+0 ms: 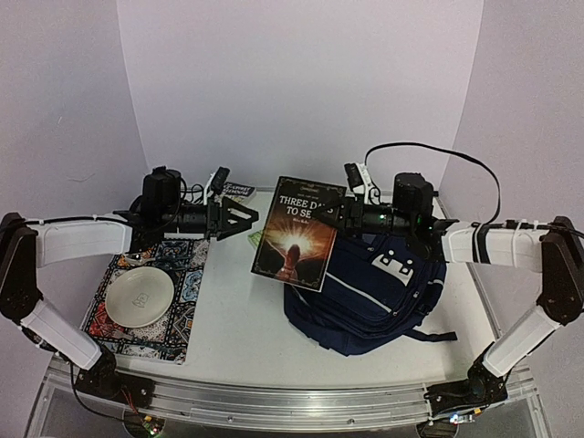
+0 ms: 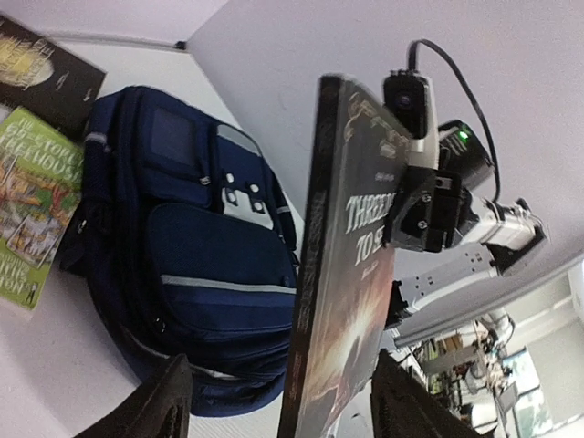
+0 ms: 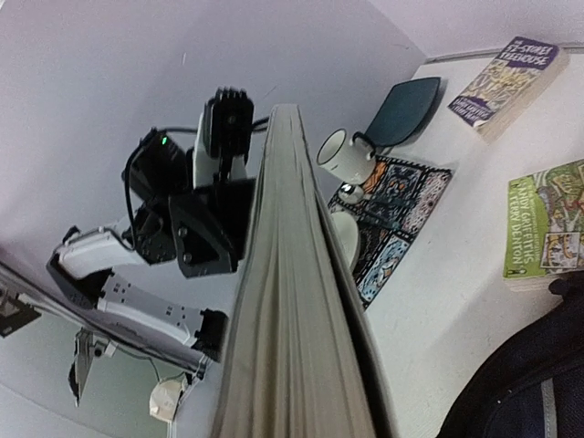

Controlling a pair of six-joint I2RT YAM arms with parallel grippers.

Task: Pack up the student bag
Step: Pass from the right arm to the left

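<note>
Left wrist: book across student bag

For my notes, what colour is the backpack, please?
The backpack is navy with pale stripes, clearest in the left wrist view.

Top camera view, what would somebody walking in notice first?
A dark book hangs in the air mid-table, clamped at its upper right edge by the right gripper, its lower corner overlapping the navy student bag. The left gripper sits just left of it with jaws open. Far left, a white plate rests on a patterned mat.
</note>
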